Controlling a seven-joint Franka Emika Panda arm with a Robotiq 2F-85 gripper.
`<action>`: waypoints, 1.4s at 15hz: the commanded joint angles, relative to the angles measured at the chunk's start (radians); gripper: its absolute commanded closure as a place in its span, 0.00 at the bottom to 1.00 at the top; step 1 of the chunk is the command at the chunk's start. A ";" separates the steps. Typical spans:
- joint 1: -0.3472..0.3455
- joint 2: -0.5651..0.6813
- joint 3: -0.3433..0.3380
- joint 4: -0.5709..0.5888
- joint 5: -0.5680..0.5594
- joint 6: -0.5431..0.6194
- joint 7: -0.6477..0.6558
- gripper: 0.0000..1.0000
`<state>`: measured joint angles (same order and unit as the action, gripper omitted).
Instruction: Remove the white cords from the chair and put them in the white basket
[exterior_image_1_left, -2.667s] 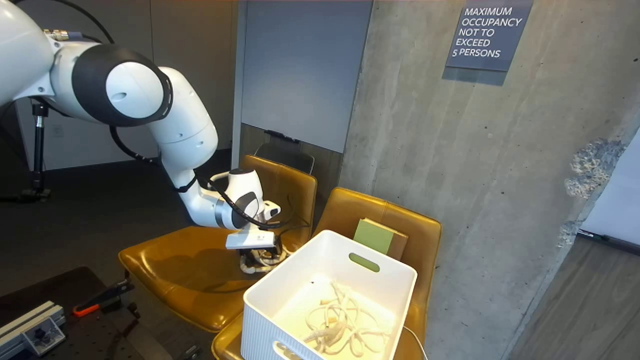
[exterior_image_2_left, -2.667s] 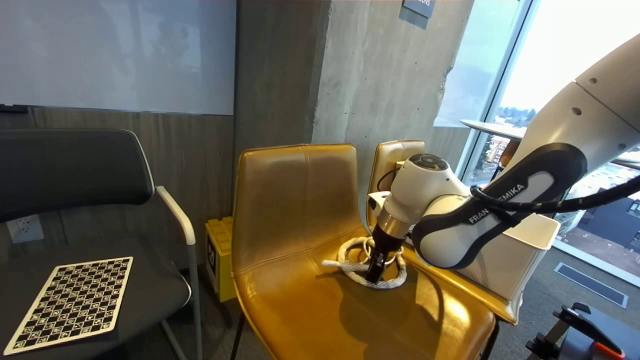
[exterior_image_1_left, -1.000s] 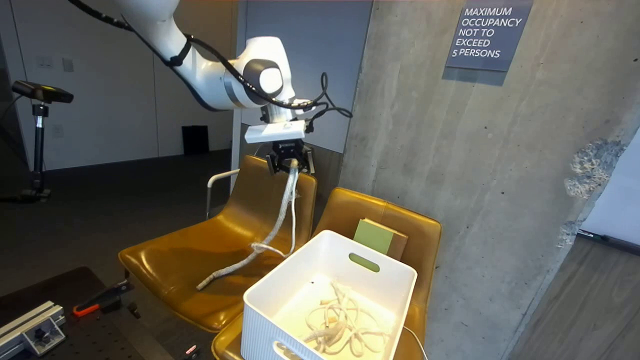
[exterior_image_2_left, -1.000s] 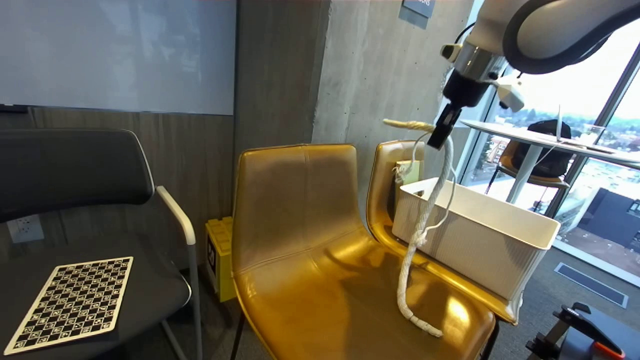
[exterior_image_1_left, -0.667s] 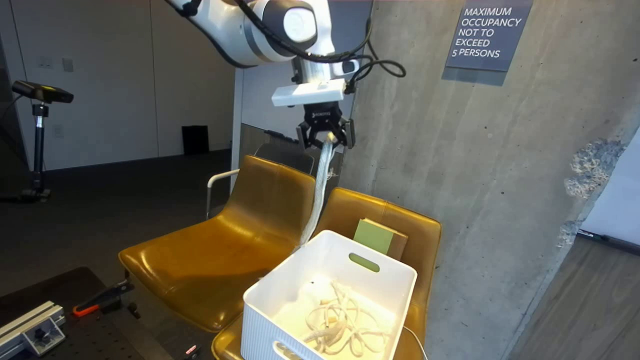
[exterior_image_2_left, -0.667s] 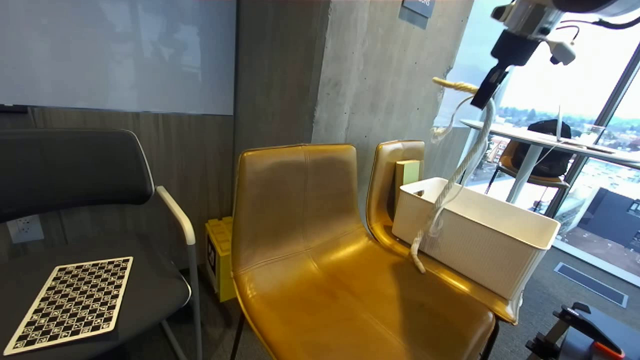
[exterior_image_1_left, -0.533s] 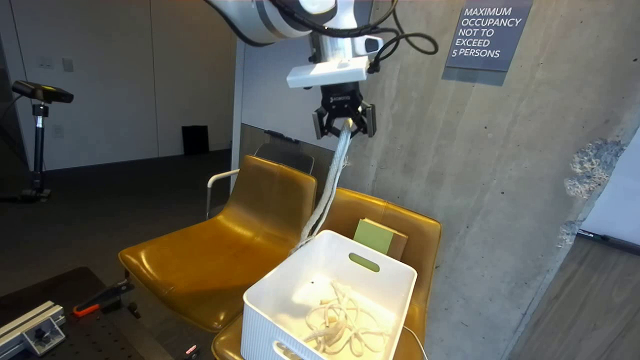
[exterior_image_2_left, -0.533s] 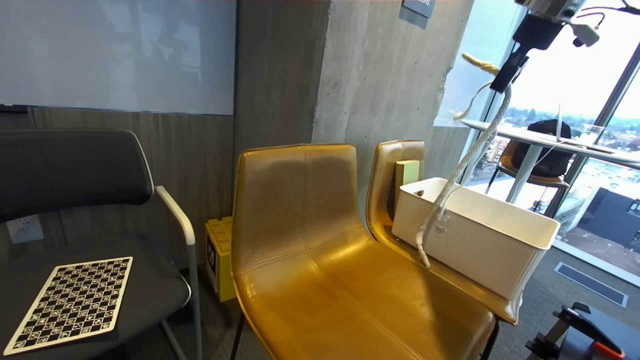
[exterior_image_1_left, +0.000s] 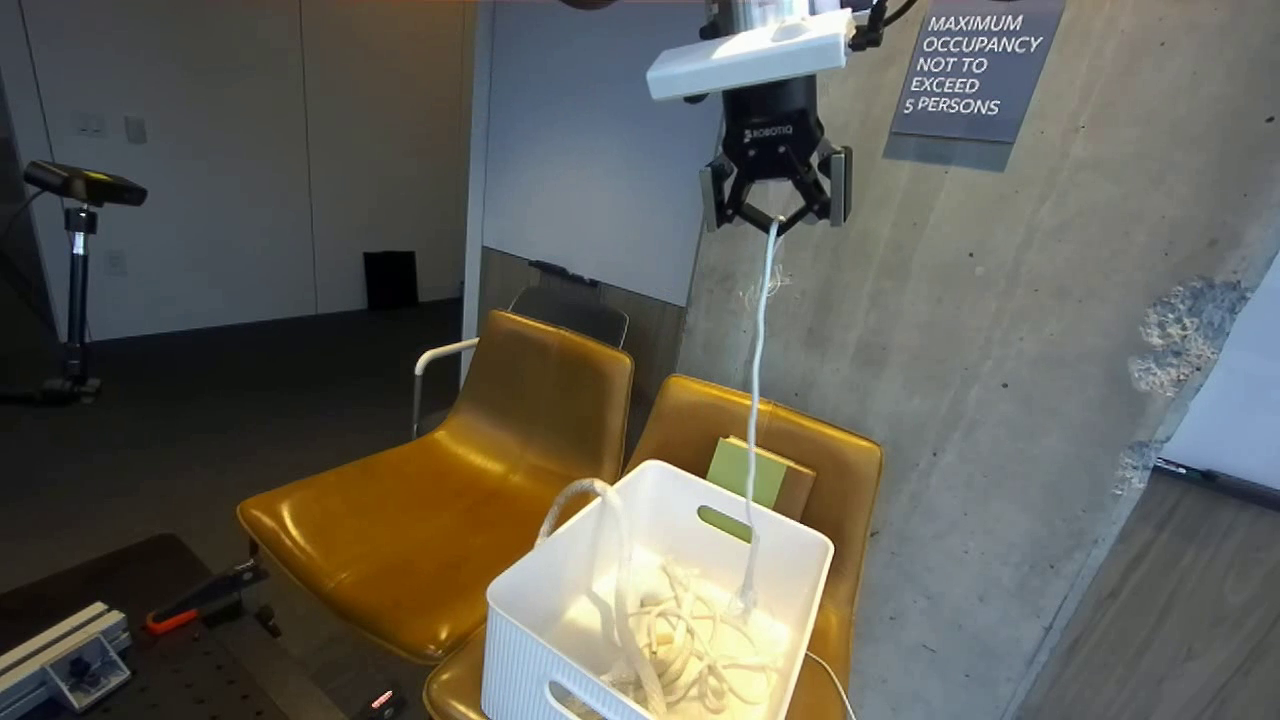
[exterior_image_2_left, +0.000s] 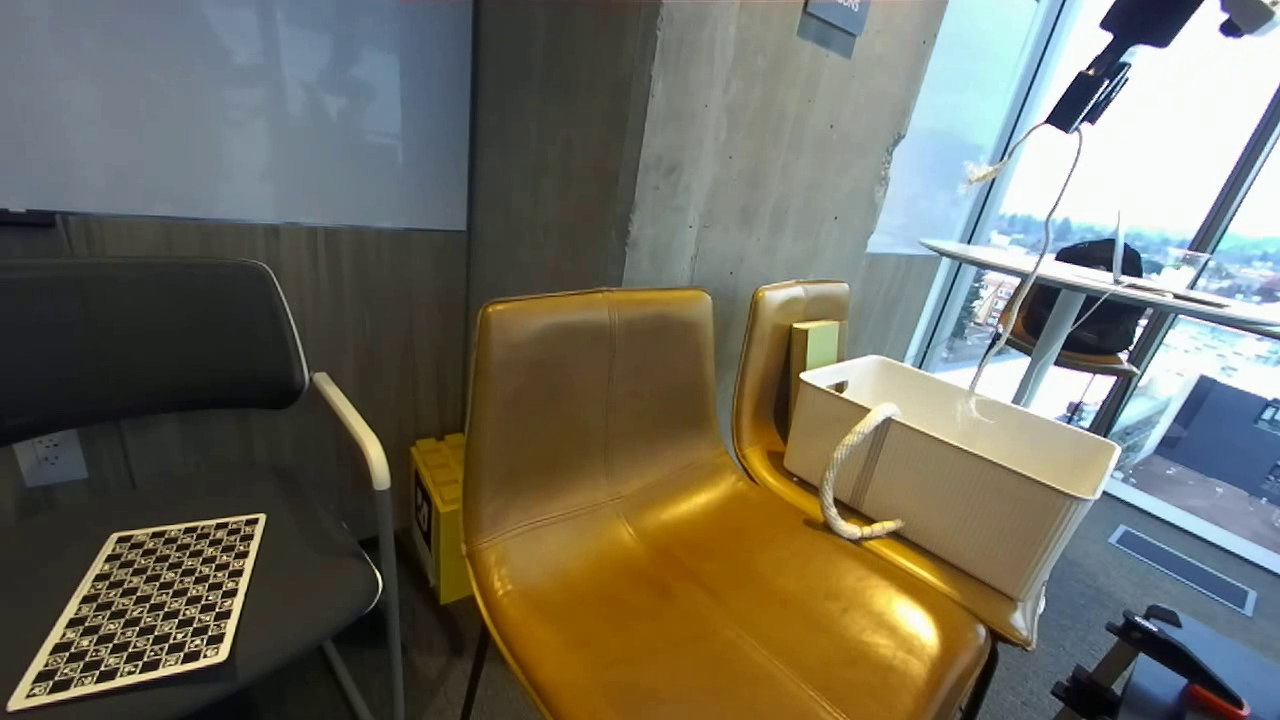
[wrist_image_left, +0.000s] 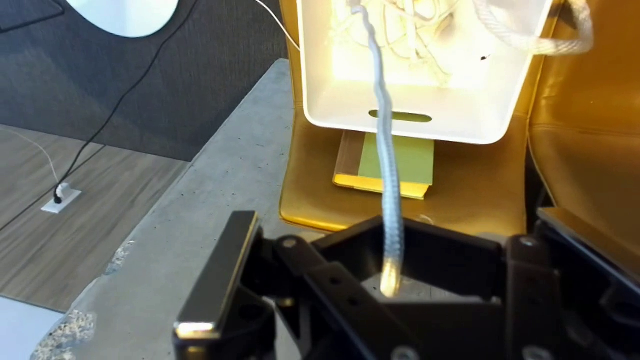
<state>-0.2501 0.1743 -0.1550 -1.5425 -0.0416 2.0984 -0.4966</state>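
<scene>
My tool (exterior_image_1_left: 777, 217): pinched tight on thin white cord (exterior_image_1_left: 755, 380). Thick cord (exterior_image_2_left: 834, 470): newly slack over white basket (exterior_image_2_left: 960, 500) rim, inner end hidden.

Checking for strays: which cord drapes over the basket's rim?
The thick rope, one end outside the white basket; the thin cord hangs from the gripper, the tangle lies inside.

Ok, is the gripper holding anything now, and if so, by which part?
Yes: a thin white cord, caught in the gripper near one frayed end.
</scene>
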 joint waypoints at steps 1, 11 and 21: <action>0.000 0.044 0.008 0.086 0.033 -0.042 -0.012 1.00; -0.010 0.148 0.014 0.066 -0.008 -0.011 -0.012 0.74; 0.035 0.008 0.098 -0.258 0.010 0.186 -0.197 0.09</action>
<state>-0.2272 0.2745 -0.0900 -1.6478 -0.0426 2.1849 -0.5910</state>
